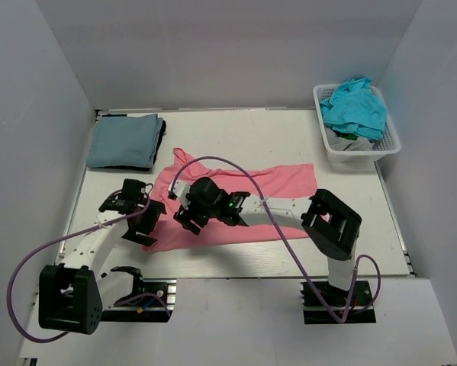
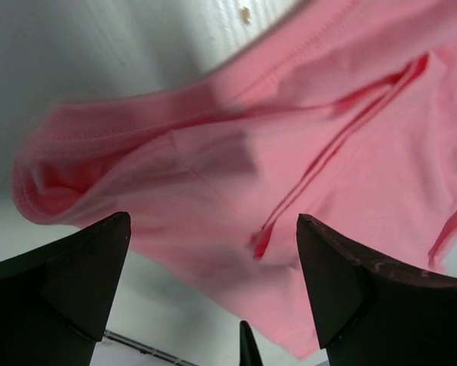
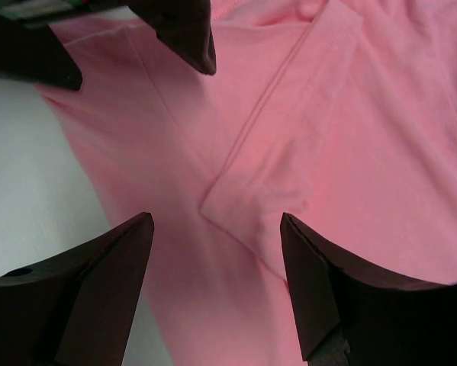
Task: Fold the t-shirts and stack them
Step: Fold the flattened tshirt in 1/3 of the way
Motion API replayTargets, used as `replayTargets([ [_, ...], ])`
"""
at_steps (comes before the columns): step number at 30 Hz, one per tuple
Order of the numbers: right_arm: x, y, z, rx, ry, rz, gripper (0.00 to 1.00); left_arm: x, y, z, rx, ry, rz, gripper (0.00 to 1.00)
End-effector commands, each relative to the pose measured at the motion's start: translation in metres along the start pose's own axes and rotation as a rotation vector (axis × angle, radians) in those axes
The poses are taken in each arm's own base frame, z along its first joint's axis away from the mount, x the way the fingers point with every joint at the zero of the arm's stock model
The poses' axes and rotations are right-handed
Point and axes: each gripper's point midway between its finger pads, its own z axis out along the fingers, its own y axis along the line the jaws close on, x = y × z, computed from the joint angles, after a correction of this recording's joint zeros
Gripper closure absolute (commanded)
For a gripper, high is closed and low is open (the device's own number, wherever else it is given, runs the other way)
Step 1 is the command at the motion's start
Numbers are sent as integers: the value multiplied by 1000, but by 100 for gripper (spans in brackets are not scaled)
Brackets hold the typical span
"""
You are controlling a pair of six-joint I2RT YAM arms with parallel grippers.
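At the far left corner of the table [image 1: 236,130] sits a folded grey-blue t-shirt [image 1: 125,141]. Nearer, the left gripper [image 1: 146,227] hangs with fingers spread wide over the left edge of the salmon-pink t-shirt [image 1: 285,202], gripping nothing. The shirt lies flat across the middle of the table. Just beside it, the right gripper [image 1: 186,219] hovers over the same shirt – jaws apart, a folded sleeve [image 3: 278,145] below the gap. At far right, a white basket [image 1: 362,156] holds a teal t-shirt [image 1: 355,107].
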Motion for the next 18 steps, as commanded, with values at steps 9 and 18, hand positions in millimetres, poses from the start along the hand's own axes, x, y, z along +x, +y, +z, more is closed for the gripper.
replayTargets([
  [9, -11, -11, 40, 80, -14, -53, 27, -11, 18, 19, -51, -79, -133, 0],
  [18, 14, -25, 44, 170, 42, -11, 44, -10, 28, 25, -74, -85, -140, 0],
])
